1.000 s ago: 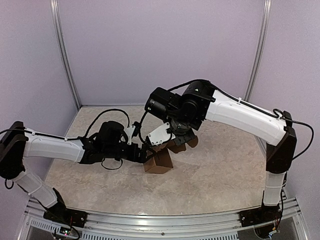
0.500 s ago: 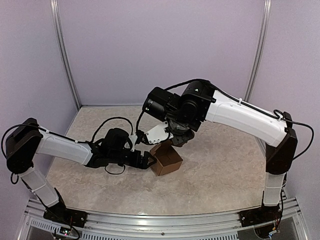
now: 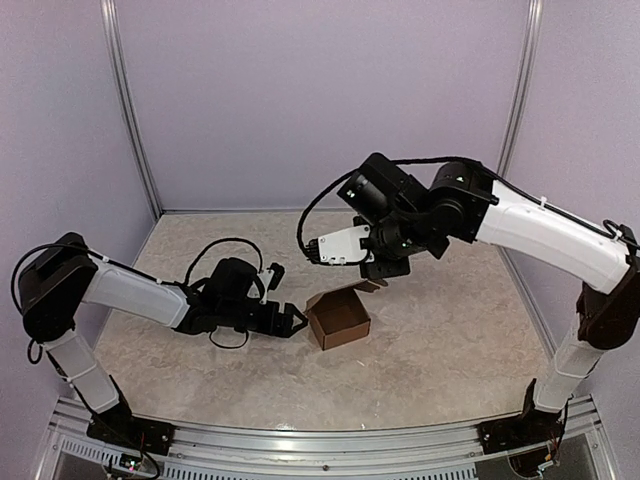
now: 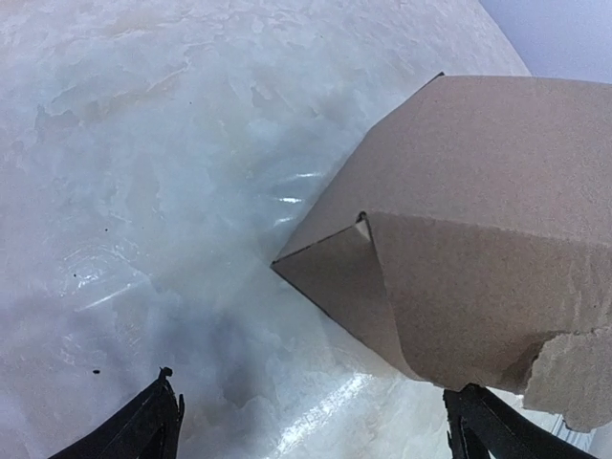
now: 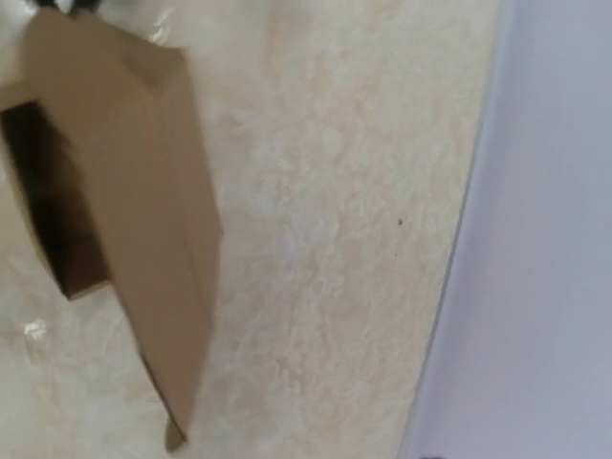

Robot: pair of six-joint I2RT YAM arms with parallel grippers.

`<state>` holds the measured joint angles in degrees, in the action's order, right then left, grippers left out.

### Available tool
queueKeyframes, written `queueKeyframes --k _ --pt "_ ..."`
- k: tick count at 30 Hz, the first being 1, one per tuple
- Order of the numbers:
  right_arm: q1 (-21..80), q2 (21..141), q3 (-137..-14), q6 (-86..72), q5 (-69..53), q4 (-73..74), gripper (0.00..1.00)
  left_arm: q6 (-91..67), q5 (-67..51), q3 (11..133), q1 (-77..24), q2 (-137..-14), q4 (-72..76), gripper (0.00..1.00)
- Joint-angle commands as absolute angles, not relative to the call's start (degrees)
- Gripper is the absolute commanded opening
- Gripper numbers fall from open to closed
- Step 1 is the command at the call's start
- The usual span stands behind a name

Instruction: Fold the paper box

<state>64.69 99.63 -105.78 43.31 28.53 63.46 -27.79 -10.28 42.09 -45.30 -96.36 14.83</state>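
The paper box [image 3: 338, 320] is a small brown cardboard cube standing on the table, its top open and its lid flap [image 3: 352, 290] up at the far side. My left gripper [image 3: 296, 322] lies low on the table just left of the box, open and holding nothing. In the left wrist view its fingertips [image 4: 161, 421] stand wide apart with bare table between them, and the box's near corner [image 4: 478, 239] is just ahead. My right gripper [image 3: 384, 270] hovers above and behind the box, apart from it. The right wrist view shows the box [image 5: 115, 191] below, but no fingers.
The table top [image 3: 440, 350] is pale and marbled. Purple walls [image 3: 320, 100] close in the back and sides, with metal posts [image 3: 128, 110] at the back corners. An aluminium rail [image 3: 320, 440] runs along the near edge by the arm bases.
The right arm has let go of the box and risen up and to the right. The box has settled on the table, a little further right. The left gripper has moved down.
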Motion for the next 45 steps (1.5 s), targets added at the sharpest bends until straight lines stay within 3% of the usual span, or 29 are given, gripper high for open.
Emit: queueKeyframes --k 1,5,18,35,45 --pt "59.6 90.3 -96.2 34.6 23.7 50.0 0.54 -26.6 -10.4 42.2 -44.6 -95.8 12.0 0.92" --pt "55.9 84.4 -86.8 24.8 22.7 42.8 0.64 -25.6 -10.9 42.2 -44.9 -93.7 8.3 0.92" --pt "45.9 75.2 -56.9 3.5 7.6 26.5 0.63 -20.5 -6.7 42.4 -49.2 -86.7 -1.5 0.91" --pt "36.1 80.6 -34.1 7.0 -18.0 -20.2 0.67 -16.7 7.0 42.7 -54.1 -84.1 -0.5 0.91" --pt "32.8 89.8 -31.6 8.8 -24.6 -40.3 0.63 -17.1 8.6 39.9 -54.4 -77.6 1.4 0.93"
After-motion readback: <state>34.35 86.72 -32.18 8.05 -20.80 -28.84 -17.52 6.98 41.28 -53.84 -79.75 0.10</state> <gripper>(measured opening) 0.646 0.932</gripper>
